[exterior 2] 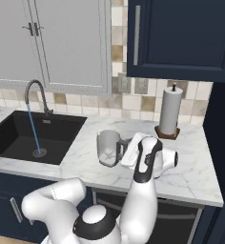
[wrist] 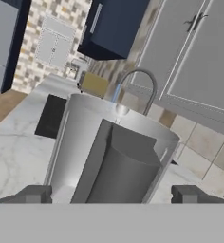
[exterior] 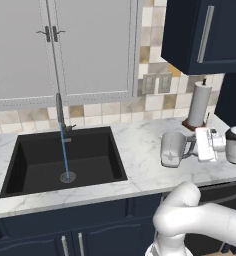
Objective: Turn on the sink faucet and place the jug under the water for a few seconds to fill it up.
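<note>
The sink faucet (exterior: 59,107) (exterior 2: 35,88) (wrist: 142,80) is running: a thin blue stream of water (exterior: 64,150) (exterior 2: 33,128) falls into the black sink (exterior: 40,170) (exterior 2: 14,138) at its drain. The pale grey jug (exterior: 171,148) (exterior 2: 107,147) (wrist: 85,142) stands on the marble counter to the right of the sink, its loop handle (wrist: 118,166) turned toward my hand. My gripper (exterior: 192,145) (exterior 2: 121,153) (wrist: 111,194) is open at that handle. Its fingertips (wrist: 33,194) sit wide on either side, and nothing is clamped.
A white paper-towel roll (exterior: 199,105) (exterior 2: 170,113) stands on the counter behind the jug, by the backsplash. Navy upper cabinets (exterior: 205,35) (exterior 2: 181,38) hang above the right side. The counter's front edge runs just below the jug.
</note>
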You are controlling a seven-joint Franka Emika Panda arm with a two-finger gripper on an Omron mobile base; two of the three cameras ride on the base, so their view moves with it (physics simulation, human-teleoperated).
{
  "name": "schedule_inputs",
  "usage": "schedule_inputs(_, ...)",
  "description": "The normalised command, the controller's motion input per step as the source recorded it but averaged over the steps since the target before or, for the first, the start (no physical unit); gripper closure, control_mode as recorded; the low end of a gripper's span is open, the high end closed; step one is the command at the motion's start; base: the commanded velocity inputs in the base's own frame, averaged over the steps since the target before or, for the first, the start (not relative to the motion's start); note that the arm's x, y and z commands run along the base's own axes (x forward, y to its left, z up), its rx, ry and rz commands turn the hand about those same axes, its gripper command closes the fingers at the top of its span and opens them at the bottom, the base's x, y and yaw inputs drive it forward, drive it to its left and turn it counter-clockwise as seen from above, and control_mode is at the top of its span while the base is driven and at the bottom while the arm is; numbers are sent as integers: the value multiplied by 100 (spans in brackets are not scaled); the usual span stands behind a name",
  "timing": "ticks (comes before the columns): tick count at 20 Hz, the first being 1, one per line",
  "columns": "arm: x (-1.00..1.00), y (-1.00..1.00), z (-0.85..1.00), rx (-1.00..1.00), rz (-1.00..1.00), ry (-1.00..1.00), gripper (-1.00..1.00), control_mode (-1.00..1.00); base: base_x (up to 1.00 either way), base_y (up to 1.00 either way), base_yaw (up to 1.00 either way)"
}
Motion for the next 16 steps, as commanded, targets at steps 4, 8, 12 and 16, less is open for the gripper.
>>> schedule_inputs(4,5,18,-15,0,0,10,-100,-100,0,0,0)
schedule_inputs(8,0,2,-14,0,0,4,100,-100,0,0,0)
schedule_inputs(12,0,0,-3,0,0,0,100,-100,0,0,0)
schedule_inputs(16,0,0,0,0,0,0,100,-100,0,0,0)
